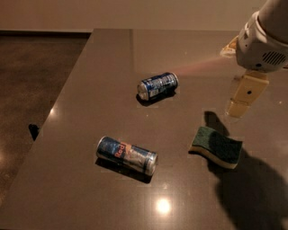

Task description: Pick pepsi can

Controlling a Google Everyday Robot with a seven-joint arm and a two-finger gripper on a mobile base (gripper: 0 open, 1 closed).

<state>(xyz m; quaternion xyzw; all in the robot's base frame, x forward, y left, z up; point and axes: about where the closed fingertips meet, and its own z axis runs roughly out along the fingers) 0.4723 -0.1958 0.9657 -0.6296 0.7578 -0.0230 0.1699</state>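
Dark and glossy, the brown tabletop point(81, 117) fills most of the view, with a dim floor point(31, 81) beyond its left edge and a pale wall point(135, 13) behind its far edge. Over the right side of the tabletop, toward the far edge, the gripper point(240, 101) hangs above the surface beneath a white wrist housing point(261, 45). Both beige fingers show, spread wide apart. It touches none of the objects.

Nearest to it, just toward the front edge, a green sponge point(216, 146) with a pale underside lies flat on the tabletop.

Farther left, well apart from the gripper, the pepsi can point(157, 86) lies on its side about midway between the left edge and the gripper, closer to the far edge than the front. It is short and dark blue with pale markings, and its silver end faces the left edge.

Farthest out, toward the front-left corner, a slim blue-silver can point(127, 155) with red lettering also lies on its side, well apart from the pepsi can. A bright spot of reflected light point(163, 205) sits near the front edge.
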